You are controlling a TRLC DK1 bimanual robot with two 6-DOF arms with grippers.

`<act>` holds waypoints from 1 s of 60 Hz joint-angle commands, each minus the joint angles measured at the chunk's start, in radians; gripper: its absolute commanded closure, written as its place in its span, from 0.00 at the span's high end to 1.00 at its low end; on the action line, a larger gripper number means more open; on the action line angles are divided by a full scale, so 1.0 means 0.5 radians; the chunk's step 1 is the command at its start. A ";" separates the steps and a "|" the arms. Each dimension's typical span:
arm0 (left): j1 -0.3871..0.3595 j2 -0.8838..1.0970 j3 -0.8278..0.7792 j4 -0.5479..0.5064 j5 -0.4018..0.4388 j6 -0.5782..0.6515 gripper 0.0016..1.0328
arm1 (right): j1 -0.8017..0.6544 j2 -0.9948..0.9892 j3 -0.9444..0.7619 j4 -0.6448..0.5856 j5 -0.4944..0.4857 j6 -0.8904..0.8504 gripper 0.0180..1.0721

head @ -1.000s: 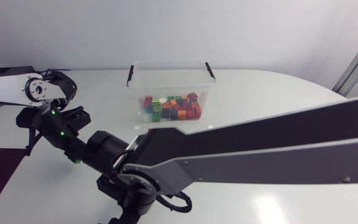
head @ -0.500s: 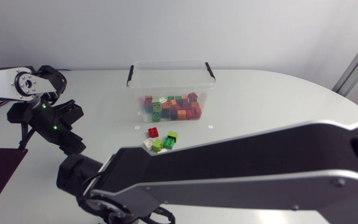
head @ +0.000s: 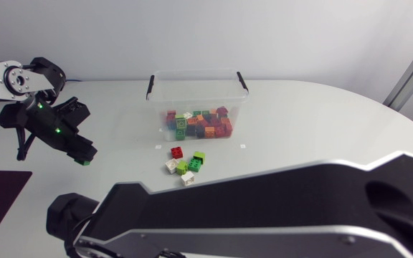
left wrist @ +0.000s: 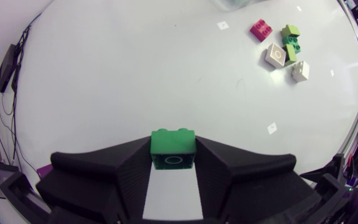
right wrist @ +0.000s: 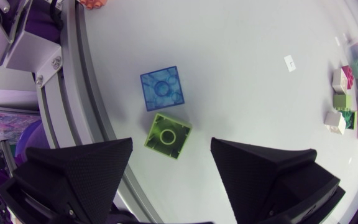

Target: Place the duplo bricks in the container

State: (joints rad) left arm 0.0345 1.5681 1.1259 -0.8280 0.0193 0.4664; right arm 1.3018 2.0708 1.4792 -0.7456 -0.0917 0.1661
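My left gripper [head: 83, 156] hangs over the table's left part, shut on a dark green duplo brick [left wrist: 173, 144]. The clear container [head: 162, 100] with black handles stands at the back middle and holds several coloured bricks [head: 199, 123]. In front of it lies a loose cluster of bricks [head: 186, 165], red, white and green, also seen ahead of the left gripper [left wrist: 281, 50]. My right gripper [right wrist: 169, 180] stands open over a lime brick [right wrist: 168, 136]. A translucent blue brick [right wrist: 162, 88] lies just beyond that, both near the table's edge.
My right arm [head: 278, 215] fills the front of the head view and hides the table under it. The table's metal edge rail [right wrist: 73, 74] runs close beside the lime and blue bricks. Small white markers [head: 243, 145] lie near the container.
The left arm drew back to the left with the green brick. The right arm swept down and left across the head view, uncovering the loose cluster.
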 commanded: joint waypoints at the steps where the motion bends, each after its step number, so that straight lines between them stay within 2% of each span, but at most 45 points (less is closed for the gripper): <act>1: 0.020 -0.068 0.092 -0.004 0.044 -0.055 0.16 | 0.020 0.064 0.057 -0.046 0.033 0.057 0.81; 14: -0.002 -0.074 0.138 -0.007 0.054 -0.080 0.16 | 0.023 0.138 0.137 -0.095 0.070 0.082 0.65; 21: -0.008 -0.071 0.166 -0.007 0.054 -0.089 0.16 | 0.020 0.150 0.146 -0.135 0.070 0.079 0.61; 23: -0.017 -0.071 0.181 -0.007 0.054 -0.095 0.16 | 0.020 0.163 0.146 -0.141 0.073 0.079 0.57; 29: -0.029 -0.068 0.212 -0.007 0.054 -0.107 0.16 | 0.016 0.178 0.156 -0.159 0.073 0.079 0.52; 40: -0.069 -0.068 0.270 -0.007 0.054 -0.144 0.16 | 0.004 0.138 0.110 -0.098 0.073 0.079 0.31; 52: -0.130 -0.077 0.387 -0.007 0.115 -0.169 0.16 | -0.023 0.040 0.005 0.000 0.073 0.070 0.29; 60: -0.186 -0.068 0.515 0.027 0.225 -0.221 0.16 | -0.088 -0.092 -0.078 0.058 0.058 0.070 0.29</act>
State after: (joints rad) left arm -0.0364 1.5452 1.3235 -0.8276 0.1059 0.3912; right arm 1.2850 2.0892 1.4796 -0.7277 -0.0631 0.1837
